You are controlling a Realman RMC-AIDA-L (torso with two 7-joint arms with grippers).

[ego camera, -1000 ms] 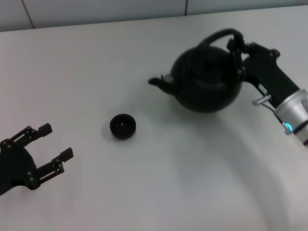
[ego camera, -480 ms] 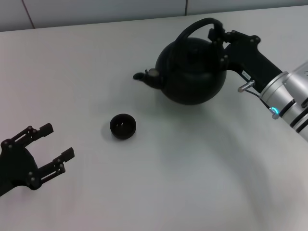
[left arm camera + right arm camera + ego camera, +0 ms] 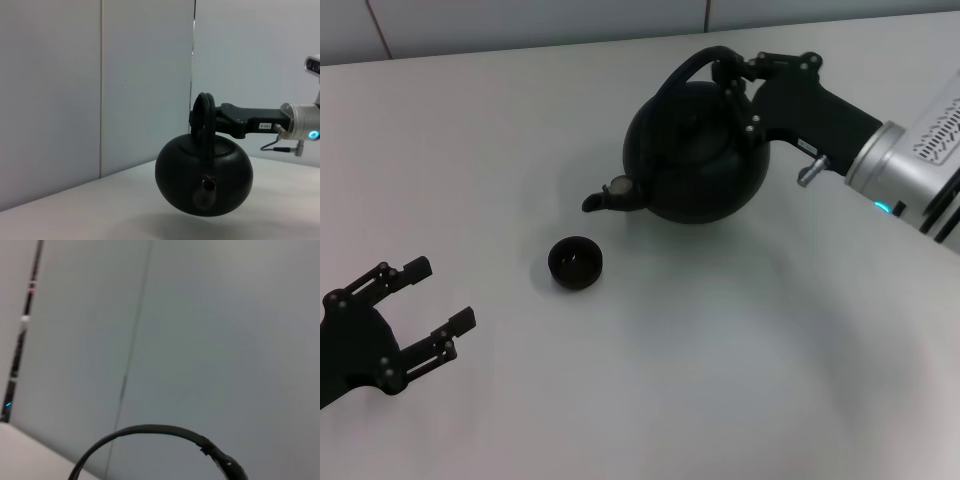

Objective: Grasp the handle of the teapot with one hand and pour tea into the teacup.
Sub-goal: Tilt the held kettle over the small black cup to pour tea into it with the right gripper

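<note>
The big matte-black teapot [image 3: 695,150] hangs above the table, its spout [image 3: 605,197] pointing down-left toward the teacup. My right gripper [image 3: 735,72] is shut on the arched handle [image 3: 688,72] at its top right. In the left wrist view the teapot [image 3: 204,172] is clearly lifted off the table, with the handle [image 3: 204,112] held by the right arm. The small dark teacup [image 3: 575,262] sits on the white table [image 3: 670,380], just below and left of the spout. My left gripper [image 3: 425,300] is parked open at the lower left. The right wrist view shows only the handle's arc [image 3: 160,432].
A pale panelled wall [image 3: 520,20] runs behind the table's far edge. The teapot's shadow falls on the table to the right of the teacup.
My right gripper has carried the teapot leftward and toward the teacup. The spout now points lower and sits close above the cup. The left arm has not moved.
</note>
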